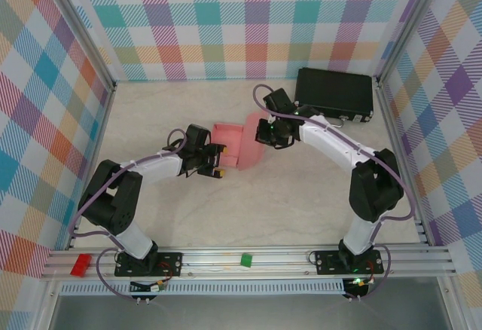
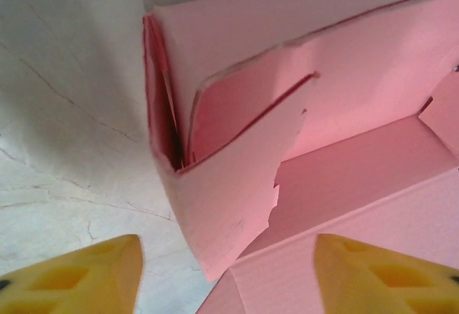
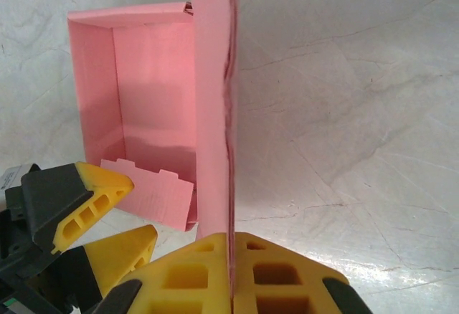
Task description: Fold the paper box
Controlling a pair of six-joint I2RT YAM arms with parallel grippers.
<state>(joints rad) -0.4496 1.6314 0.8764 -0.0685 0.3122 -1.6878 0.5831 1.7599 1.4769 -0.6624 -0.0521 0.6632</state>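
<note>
Paper box [image 1: 238,143], pink card and only half made up, sits near the middle of the bench [image 1: 301,209], between the ends of the two arms.

The left arm [image 1: 151,170] has its elbow pushed out to the left. Its forearm lies low and points right, toward the box's near-left side. The left jaws stand open. From the left wrist the yellow fingertips [image 2: 86,274] are spread wide, a folded corner of the box is just ahead of them, and nothing is pinched.

The right arm [image 1: 335,143] rises from its base and sweeps left, the wrist ending at the box's right side. The right jaws are closed on an upright flap [image 3: 214,92] of the box, whose thin edge is squeezed between the two yellow pads [image 3: 193,274].

From the right wrist the box is an open tray with raised walls and a notched tab [image 3: 154,196] at its near end. The left arm's fingertips are just beside that tab.

Bare bench lies on the near side and to the left of the box. A black case [image 1: 335,93] sits in the far right corner, behind the right wrist and apart from the box. Checked walls [image 1: 45,104] close in three sides.
</note>
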